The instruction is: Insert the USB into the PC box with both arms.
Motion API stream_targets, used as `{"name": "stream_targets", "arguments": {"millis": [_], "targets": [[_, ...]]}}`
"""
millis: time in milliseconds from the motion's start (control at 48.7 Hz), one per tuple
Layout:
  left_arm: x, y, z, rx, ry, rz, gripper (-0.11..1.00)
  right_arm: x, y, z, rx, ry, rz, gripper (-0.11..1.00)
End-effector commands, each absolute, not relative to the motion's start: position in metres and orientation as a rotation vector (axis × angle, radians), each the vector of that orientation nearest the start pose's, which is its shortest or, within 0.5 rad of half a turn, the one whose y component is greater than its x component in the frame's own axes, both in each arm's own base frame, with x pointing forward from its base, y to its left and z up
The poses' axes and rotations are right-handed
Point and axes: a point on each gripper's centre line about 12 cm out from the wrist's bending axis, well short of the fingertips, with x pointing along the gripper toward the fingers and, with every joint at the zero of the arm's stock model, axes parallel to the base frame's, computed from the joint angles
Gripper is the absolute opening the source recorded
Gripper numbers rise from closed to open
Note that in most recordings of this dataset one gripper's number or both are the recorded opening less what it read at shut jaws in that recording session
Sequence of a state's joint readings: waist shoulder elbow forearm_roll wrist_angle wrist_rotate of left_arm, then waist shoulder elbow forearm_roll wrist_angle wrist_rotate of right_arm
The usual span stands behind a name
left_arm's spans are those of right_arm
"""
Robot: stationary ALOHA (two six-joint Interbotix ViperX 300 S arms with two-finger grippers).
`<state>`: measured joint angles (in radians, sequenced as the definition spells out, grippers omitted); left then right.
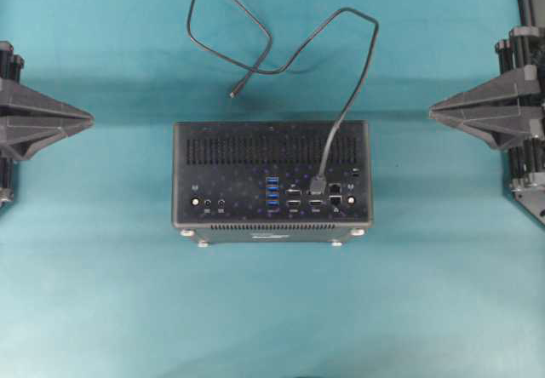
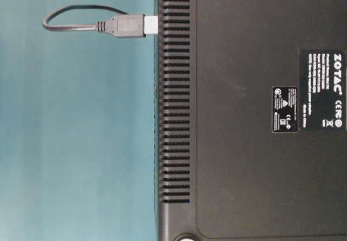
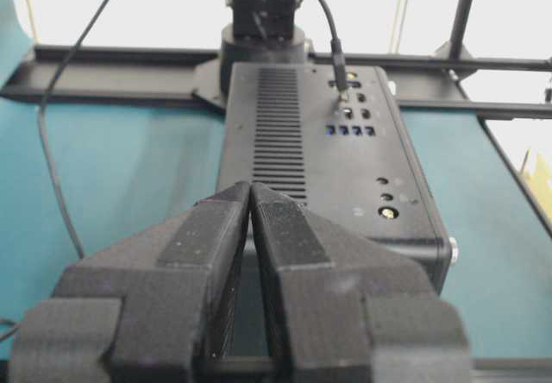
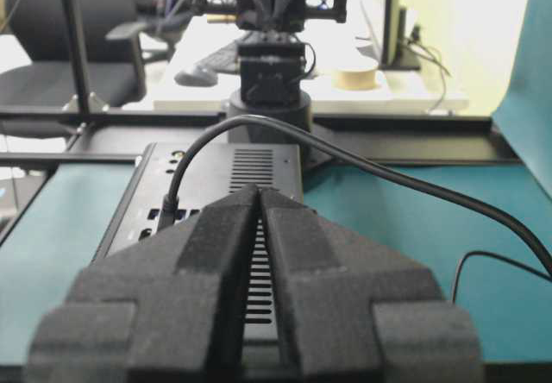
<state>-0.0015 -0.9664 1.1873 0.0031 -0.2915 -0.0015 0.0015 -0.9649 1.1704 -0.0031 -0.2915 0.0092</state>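
Both grippers, left gripper (image 1: 89, 121) and right gripper (image 1: 433, 110), closed, empty, well apart from PC box (image 1: 221, 182). USB (image 1: 319, 184) stands in a rear socket; cable (image 1: 255, 29) loops behind, likely to snag an approaching arm and tug the plug.

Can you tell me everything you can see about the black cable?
The black cable is thin, round and looks rubbery. It lies in loose loops on the teal table behind the PC box, then runs over the box's vented top face. At that end is the USB, a dark-grey rectangular plug standing among the sockets, its silver metal tip against the box in the table-level view. The other end, a tiny slim tip, lies free on the table. No gripper touches it.
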Motion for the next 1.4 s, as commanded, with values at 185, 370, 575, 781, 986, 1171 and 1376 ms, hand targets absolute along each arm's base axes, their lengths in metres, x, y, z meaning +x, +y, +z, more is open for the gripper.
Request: {"name": "stream_targets", "arguments": {"millis": [185, 370, 575, 781, 986, 1171, 1376], "targets": [[0.208, -0.001, 0.335, -0.011, -0.035, -0.004, 0.00, 0.204, 0.001, 0.314, 0.103, 0.078, -0.001, 0.04], [0.222, 0.000, 0.340, 0.017, 0.238, 0.001, 0.00, 0.221, 0.005, 0.338, 0.101, 0.317, 0.016, 0.03], [0.234, 0.000, 0.315, 0.022, 0.410, -0.001, 0.00, 0.252, 0.016, 0.340, 0.096, 0.567, 0.051, 0.03], [0.237, 0.000, 0.313, 0.022, 0.419, 0.001, 0.00, 0.281, 0.022, 0.354, 0.104, 0.667, 0.063, 0.07], [0.235, 0.000, 0.311, 0.022, 0.426, 0.001, 0.00, 0.301, 0.025, 0.357, 0.107, 0.784, 0.069, 0.31], [0.232, 0.000, 0.304, 0.022, 0.443, -0.001, 0.00, 0.312, 0.027, 0.355, 0.145, 0.827, 0.055, 0.78], [0.227, 0.000, 0.302, 0.022, 0.437, 0.000, 0.00, 0.316, 0.035, 0.342, 0.202, 0.815, 0.047, 0.90]]}}
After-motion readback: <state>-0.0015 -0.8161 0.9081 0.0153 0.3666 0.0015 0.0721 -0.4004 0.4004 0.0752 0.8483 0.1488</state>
